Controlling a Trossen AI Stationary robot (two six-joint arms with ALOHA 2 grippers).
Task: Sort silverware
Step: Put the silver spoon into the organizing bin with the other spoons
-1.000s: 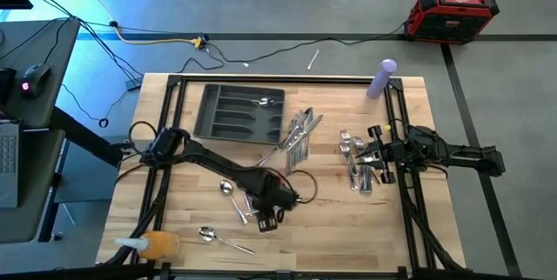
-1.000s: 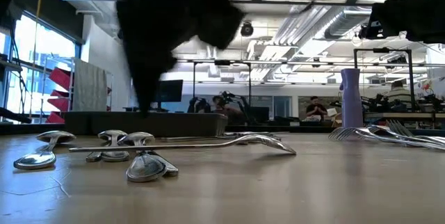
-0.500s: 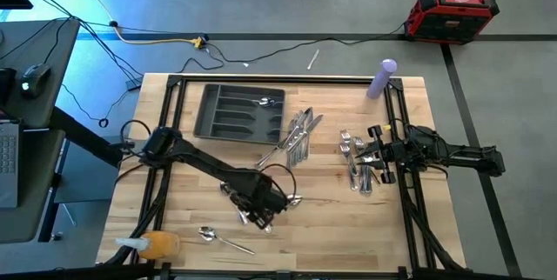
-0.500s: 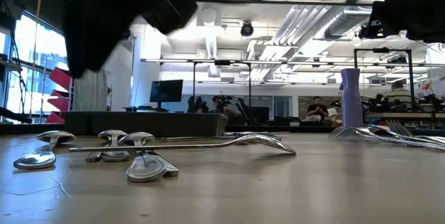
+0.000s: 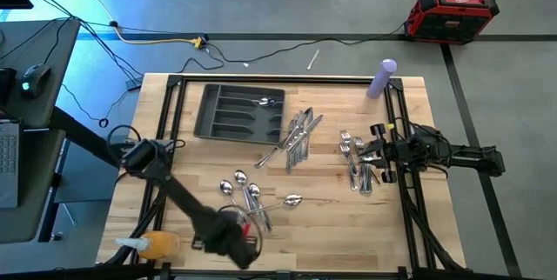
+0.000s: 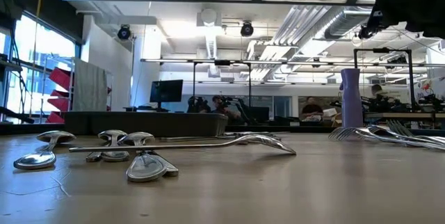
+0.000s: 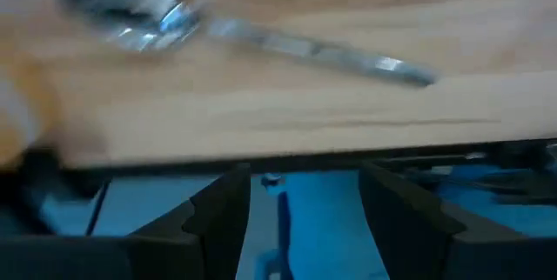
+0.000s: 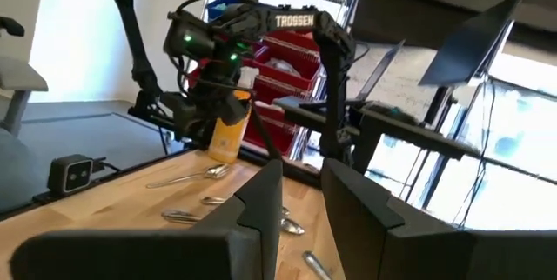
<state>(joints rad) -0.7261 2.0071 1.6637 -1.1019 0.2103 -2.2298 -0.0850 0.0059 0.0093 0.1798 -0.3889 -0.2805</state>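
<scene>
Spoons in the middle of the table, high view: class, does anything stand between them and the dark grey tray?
No. The spoons lie on bare wood, and the tray sits farther back. A heap of cutlery lies beside the tray's right end, off the direct path. The left gripper is at the near table edge.

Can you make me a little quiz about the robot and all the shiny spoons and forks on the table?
1. True or false: the dark grey tray is full of silverware.
2. What lies by the right gripper: A forks, B cups, C plates?
3. Fill in: the left gripper is near the table's ___ edge.

Key: 1 false, only one piece shows in it. 2 A. 3 front.
</scene>
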